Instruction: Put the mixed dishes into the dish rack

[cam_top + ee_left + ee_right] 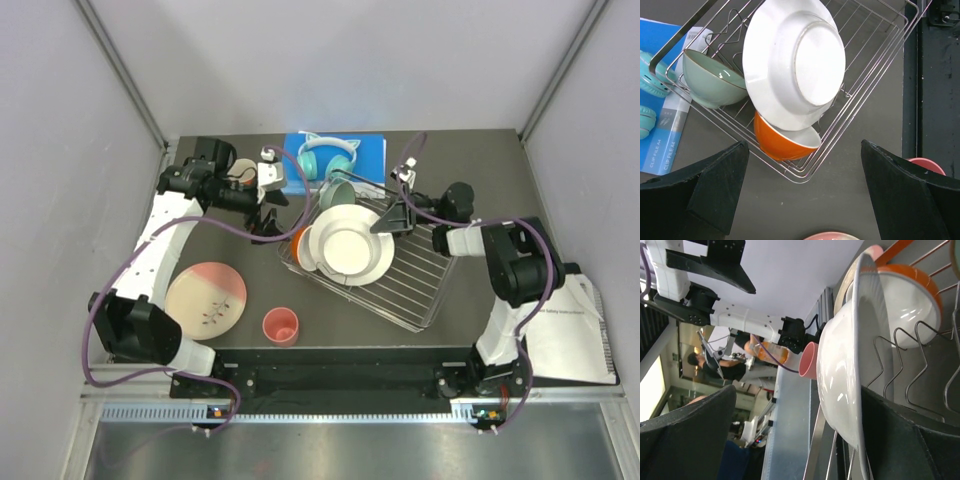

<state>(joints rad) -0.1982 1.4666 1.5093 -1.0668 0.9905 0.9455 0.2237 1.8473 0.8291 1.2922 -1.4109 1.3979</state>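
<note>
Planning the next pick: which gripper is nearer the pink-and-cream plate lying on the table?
Left. The left gripper hovers just beyond the pink-and-cream plate; the right gripper is farther off, over the dish rack.

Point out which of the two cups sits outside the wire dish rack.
The coral pink cup, standing alone on the dark table. The orange cup lies inside the wire dish rack, beside the white plate.

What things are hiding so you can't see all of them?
Top view: the orange cup is mostly hidden behind the white plate.
Left wrist view: the coral pink cup is mostly behind a finger of the left claw; the pink-and-cream plate is cut off by the bottom edge.
</note>
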